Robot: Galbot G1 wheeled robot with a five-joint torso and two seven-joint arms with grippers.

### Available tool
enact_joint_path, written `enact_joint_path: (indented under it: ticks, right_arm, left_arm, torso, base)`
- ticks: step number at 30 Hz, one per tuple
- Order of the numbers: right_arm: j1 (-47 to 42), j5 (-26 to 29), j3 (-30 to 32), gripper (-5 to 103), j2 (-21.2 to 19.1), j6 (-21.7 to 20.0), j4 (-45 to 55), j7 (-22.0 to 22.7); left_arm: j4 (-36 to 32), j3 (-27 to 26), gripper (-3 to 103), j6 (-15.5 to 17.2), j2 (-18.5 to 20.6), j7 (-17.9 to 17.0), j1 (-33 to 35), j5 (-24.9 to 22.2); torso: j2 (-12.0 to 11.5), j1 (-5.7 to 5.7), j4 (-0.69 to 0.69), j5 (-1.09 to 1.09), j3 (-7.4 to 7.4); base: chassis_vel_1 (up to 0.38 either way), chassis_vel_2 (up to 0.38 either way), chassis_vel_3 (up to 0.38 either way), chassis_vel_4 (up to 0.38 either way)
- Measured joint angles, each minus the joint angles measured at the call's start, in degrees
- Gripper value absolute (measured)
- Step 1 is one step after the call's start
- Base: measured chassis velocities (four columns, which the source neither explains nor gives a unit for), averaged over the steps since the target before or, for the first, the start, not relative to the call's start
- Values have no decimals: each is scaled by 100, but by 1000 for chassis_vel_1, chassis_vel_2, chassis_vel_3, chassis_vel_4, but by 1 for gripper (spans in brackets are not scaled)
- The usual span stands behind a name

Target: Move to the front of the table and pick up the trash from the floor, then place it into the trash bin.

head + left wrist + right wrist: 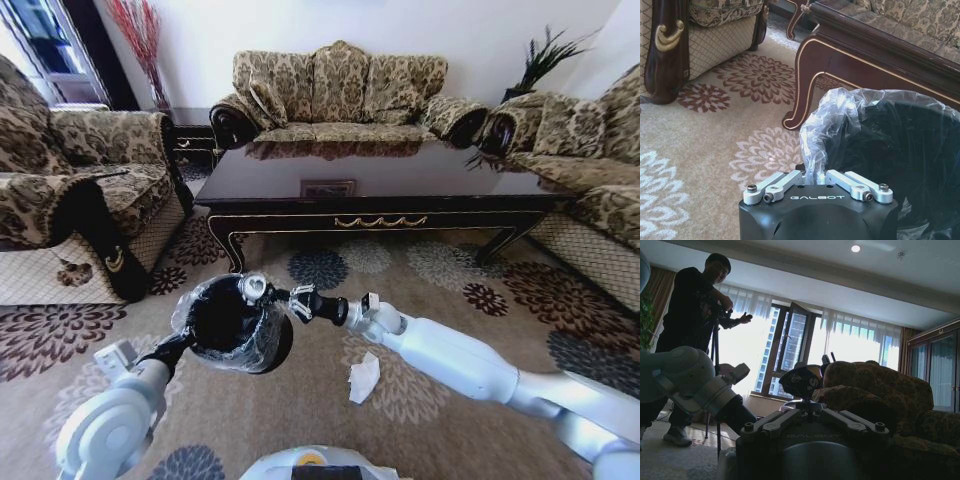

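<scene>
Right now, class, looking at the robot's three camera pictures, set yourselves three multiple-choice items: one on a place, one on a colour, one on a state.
1. Where does the crumpled white paper lie?
A. on a sofa seat
B. on the carpet
C. on a shelf

2. What colour is the trash bin under its clear bag?
A. black
B. red
C. white

3. How is the left gripper?
A. open, in free air
B. shut on the bin's bagged rim
C. resting open on a cushion

Answers:
1 B: the head view shows the paper on the patterned carpet beside the right arm.
2 A: the bin's wall is black behind the crinkly bag.
3 B: the left wrist view shows its fingers pinched on the rim, while the right gripper holds a small round piece above the bin.
</scene>
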Motion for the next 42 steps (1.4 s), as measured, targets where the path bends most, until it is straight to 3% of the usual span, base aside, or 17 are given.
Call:
enact_joint_path:
  ticks: [9, 22, 30, 32, 34, 37, 39, 40, 42]
  right_arm:
    - [249, -342, -121, 0, 76, 49, 32, -64]
    - [889, -360, -901, 0, 689, 101, -472, 1]
    - [919, -379, -1036, -3, 670, 120, -556, 33]
    - [919, -376, -1016, 11, 590, 108, -535, 42]
    - [919, -377, -1006, 11, 577, 107, -531, 42]
    - [892, -369, -928, 27, 508, 87, -481, 42]
    - [891, -366, -919, 27, 498, 85, -471, 42]
    - [890, -358, -899, 37, 474, 82, -443, 43]
    - [898, -332, -871, 43, 444, 81, -394, 47]
  left_arm:
    - [30, 23, 3, 0, 5, 25, -54, -17]
    - [27, 142, 3, -17, -79, 30, -59, 24]
    - [12, 109, 3, -17, -84, 29, -65, 22]
    - [14, 123, 3, -16, -94, 29, -74, 27]
    - [16, 129, 3, -17, -96, 29, -76, 29]
    - [21, 143, 3, -17, -99, 33, -78, 33]
    - [21, 142, 3, -17, -96, 35, -78, 33]
    - [21, 136, 3, -17, -86, 39, -76, 33]
    - [20, 121, 3, -17, -77, 39, -65, 33]
  torso:
    - [0, 0, 0, 0, 0]
    - [0, 0, 1, 0, 0]
    - [0, 0, 0, 0, 1]
    - [0, 0, 0, 0, 0]
    - [0, 0, -1, 0, 0]
    - [0, 0, 0, 0, 0]
    - [0, 0, 0, 0, 0]
    - [0, 0, 0, 0, 0]
    - [0, 0, 0, 0, 0]
  base:
    - [0, 0, 0, 0]
    - [0, 0, 0, 0]
    - [0, 0, 0, 0]
    - [0, 0, 0, 0]
    - [0, 0, 0, 0]
    - [0, 0, 0, 0]
    - [0, 0, 0, 0]
    - [0, 0, 0, 0]
    - [0, 0, 0, 0]
